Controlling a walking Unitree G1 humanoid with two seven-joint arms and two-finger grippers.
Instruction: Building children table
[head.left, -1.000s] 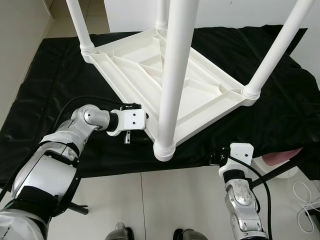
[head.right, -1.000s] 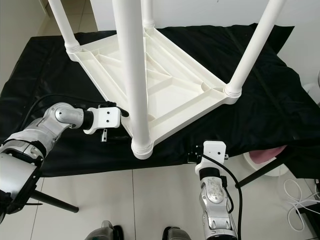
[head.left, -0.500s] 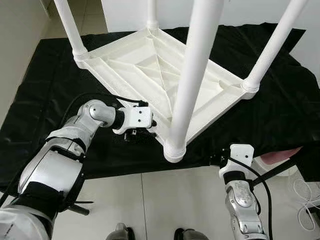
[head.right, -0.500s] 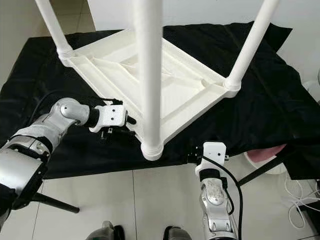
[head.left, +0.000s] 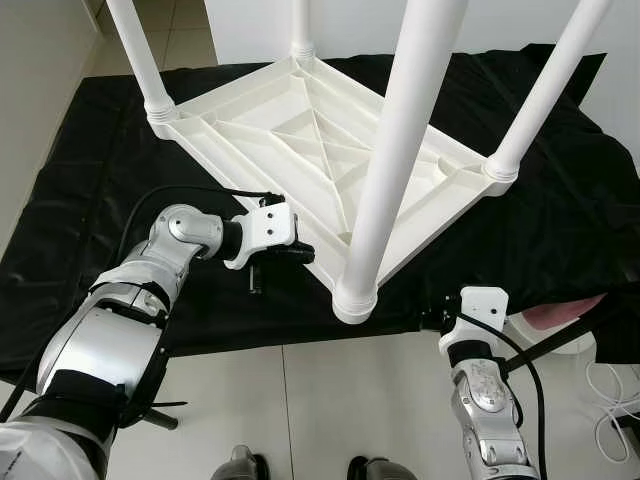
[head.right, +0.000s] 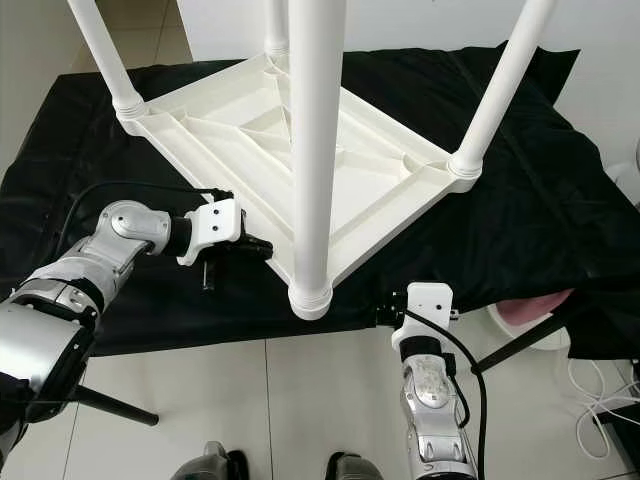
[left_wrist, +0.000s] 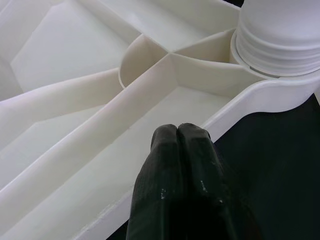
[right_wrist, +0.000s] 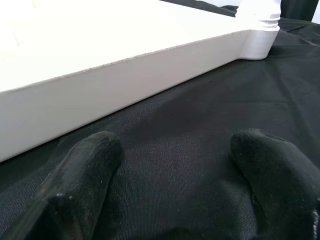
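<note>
On the black cloth (head.left: 90, 180): upside-down white table (head.left: 300, 150), no writing
Left gripper (head.left: 300, 253): fingers pressed together at table's rim
Right gripper (right_wrist: 170, 200): fingers spread over cloth

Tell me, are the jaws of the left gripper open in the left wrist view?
No, the two black fingers of the left gripper press together, resting at the rim of the upside-down white table.

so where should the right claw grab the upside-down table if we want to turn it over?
Probably the near leg, low down by its collar. It stands upright at the corner nearest the robot, round and slim enough for the open right claw to close around, coming straight in from the robot's side. The flat side wall in front of that claw looks too tall to pinch. The left claw is shut at the rim.
</note>
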